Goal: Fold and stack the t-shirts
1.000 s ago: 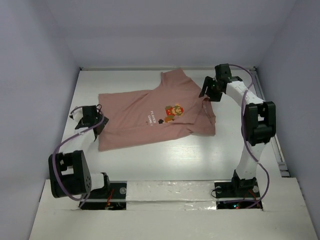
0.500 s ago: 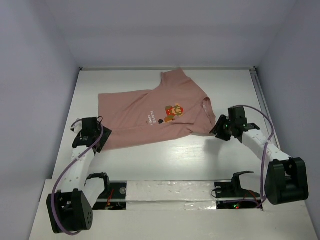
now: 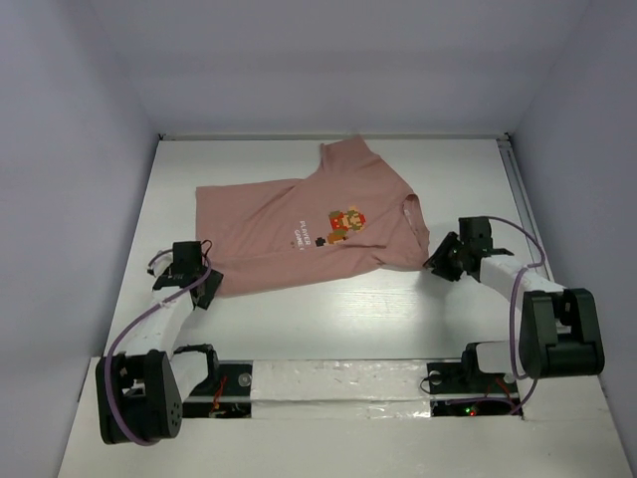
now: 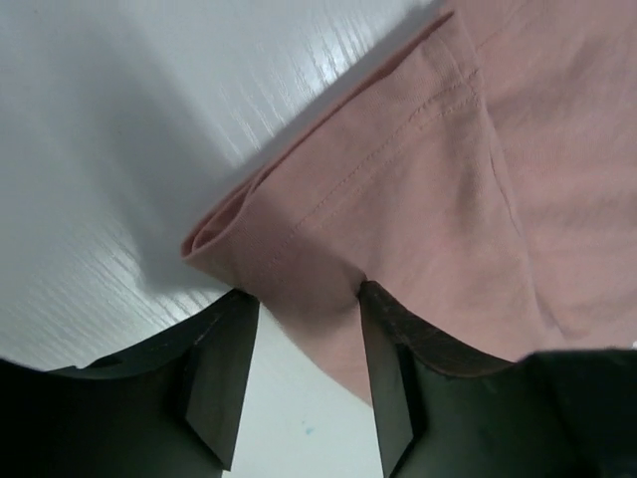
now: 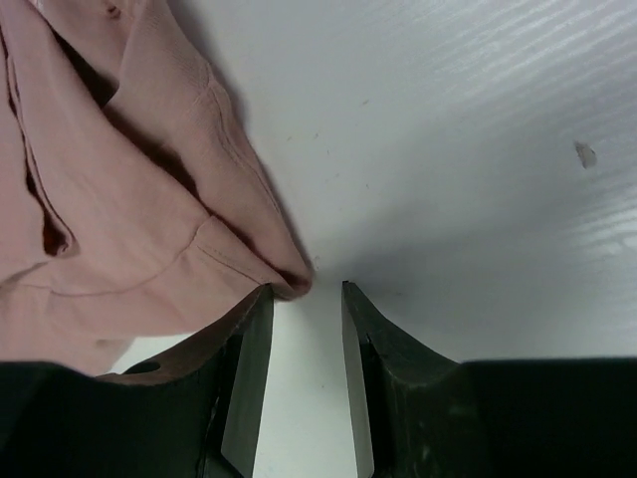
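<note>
The dusty-pink t-shirt lies spread on the white table, chest graphic facing up. My left gripper is low at the shirt's near-left hem corner. In the left wrist view a folded hem corner sits between the tips of the left gripper, whose jaws stand partly apart. My right gripper is at the shirt's near-right corner. There the bunched pink edge touches only the left fingertip of the right gripper, and bare table shows between the jaws.
The white table is walled at the left, back and right. A thin rail runs along its right side. Both arm bases sit at the near edge, on a white beam.
The right arm swung from the shirt's far-right collar area down to its near-right corner. The left gripper slid nearer along the left hem to the corner. Both pairs of jaws narrowed.
</note>
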You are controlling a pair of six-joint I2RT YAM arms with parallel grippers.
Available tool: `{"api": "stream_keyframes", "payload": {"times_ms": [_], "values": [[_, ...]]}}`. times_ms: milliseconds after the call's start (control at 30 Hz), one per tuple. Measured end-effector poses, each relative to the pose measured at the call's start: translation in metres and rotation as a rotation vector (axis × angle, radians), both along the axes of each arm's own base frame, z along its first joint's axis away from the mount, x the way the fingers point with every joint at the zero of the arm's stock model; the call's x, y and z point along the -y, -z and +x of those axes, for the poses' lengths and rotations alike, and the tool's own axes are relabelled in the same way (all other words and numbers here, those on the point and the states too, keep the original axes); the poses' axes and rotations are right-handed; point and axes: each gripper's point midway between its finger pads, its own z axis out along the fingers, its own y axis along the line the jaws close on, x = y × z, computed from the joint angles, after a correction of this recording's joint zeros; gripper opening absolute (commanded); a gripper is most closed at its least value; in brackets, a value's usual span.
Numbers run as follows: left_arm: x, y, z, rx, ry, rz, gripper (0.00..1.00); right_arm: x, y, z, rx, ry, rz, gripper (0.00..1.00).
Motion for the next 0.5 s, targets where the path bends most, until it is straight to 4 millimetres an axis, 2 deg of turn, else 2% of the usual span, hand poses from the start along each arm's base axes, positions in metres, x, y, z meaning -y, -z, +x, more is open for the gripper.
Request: {"api": "stream_keyframes", "payload": {"times_ms": [100, 133, 200, 233, 367, 500], "values": [[-0.005, 0.002, 0.002, -0.002, -0.015, 0.022, 0.19, -0.002, 0.005, 0.008, 0.008, 0.007, 0.017, 0.35], [-0.006, 0.004, 0.002, -0.009, -0.018, 0.028, 0.13, -0.003, 0.005, 0.011, 0.013, 0.009, 0.023, 0.27], [-0.008, 0.005, 0.003, -0.011, -0.014, 0.038, 0.04, -0.003, 0.006, 0.015, 0.022, 0.017, 0.027, 0.22], [-0.008, 0.005, 0.004, -0.007, -0.009, 0.041, 0.00, -0.002, 0.008, 0.016, 0.022, 0.022, 0.028, 0.13], [-0.008, 0.005, 0.013, 0.015, 0.013, 0.052, 0.00, 0.002, 0.009, 0.021, 0.028, 0.046, 0.024, 0.03], [-0.008, 0.005, 0.028, 0.054, 0.021, 0.048, 0.00, 0.015, 0.006, 0.030, 0.041, 0.087, 0.003, 0.03]]}}
